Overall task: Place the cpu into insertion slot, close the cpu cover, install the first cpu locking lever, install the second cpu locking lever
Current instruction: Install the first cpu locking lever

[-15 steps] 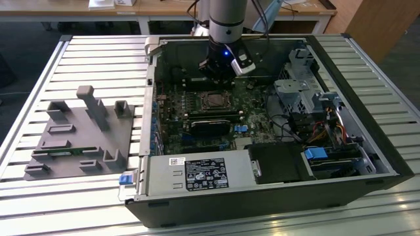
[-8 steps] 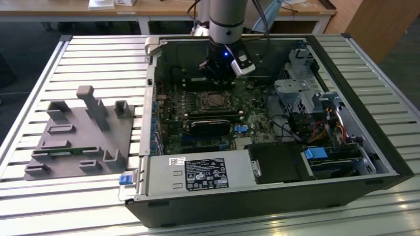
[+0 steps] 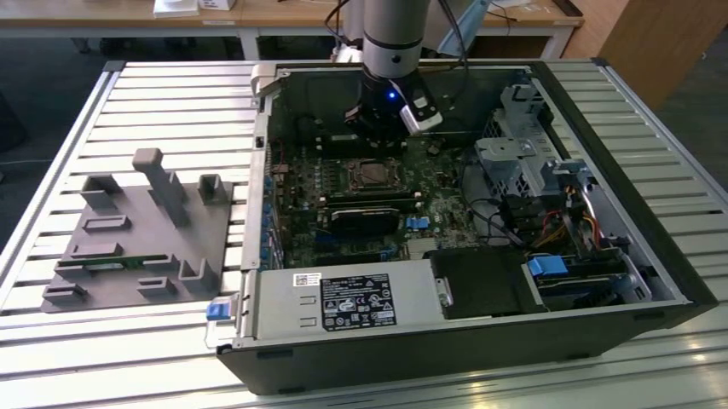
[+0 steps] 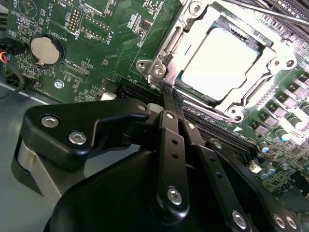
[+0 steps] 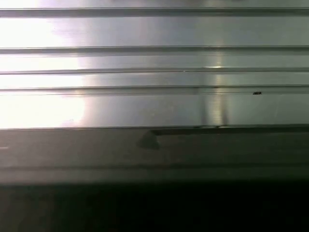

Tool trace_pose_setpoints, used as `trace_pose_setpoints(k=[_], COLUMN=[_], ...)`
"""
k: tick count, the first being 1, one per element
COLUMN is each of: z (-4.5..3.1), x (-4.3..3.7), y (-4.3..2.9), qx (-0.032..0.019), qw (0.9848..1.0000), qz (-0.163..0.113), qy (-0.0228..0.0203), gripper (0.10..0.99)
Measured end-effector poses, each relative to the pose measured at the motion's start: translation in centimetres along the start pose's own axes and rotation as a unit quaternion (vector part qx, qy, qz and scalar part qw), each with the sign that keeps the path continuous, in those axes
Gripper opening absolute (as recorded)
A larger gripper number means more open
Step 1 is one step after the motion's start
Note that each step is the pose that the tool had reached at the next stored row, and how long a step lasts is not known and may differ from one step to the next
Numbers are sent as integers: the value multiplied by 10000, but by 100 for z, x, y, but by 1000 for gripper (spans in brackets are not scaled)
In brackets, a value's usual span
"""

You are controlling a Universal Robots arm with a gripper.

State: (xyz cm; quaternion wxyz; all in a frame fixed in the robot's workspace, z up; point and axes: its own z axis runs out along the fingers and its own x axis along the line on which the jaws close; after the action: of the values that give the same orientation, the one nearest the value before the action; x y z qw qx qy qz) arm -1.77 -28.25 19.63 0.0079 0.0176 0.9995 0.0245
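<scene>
The cpu [image 4: 219, 63] shows its silver-grey top inside the insertion slot [image 3: 370, 175] on the green motherboard. The cpu cover [image 4: 181, 36], a silvery metal frame, lies around the chip. My gripper [image 4: 164, 99] has its black fingers [image 4: 170, 140] drawn together, the tips at the edge of the socket beside the cover's corner. I see nothing between them. In the exterior view my gripper [image 3: 381, 128] hangs inside the open computer case, just behind the slot. A thin metal rod [image 4: 260, 8] runs past the far side of the socket.
The case [image 3: 671, 281] lies open on a slatted aluminium table [image 5: 154, 63]. A grey fixture [image 3: 142, 226] stands at the exterior view's left. Around the socket are a black card [image 3: 364, 223], a power supply [image 3: 341, 302], a drive cage [image 3: 523, 162] and a coin battery [image 4: 44, 50].
</scene>
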Motion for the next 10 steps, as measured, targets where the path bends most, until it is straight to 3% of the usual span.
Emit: trace_pose_setpoints(k=[6, 10], z=[-18, -103], x=[-3, -3], y=[4, 6], qx=[-8, -3], qw=[10000, 10000], qz=[0, 0], qy=[-4, -2], gripper=[106, 106])
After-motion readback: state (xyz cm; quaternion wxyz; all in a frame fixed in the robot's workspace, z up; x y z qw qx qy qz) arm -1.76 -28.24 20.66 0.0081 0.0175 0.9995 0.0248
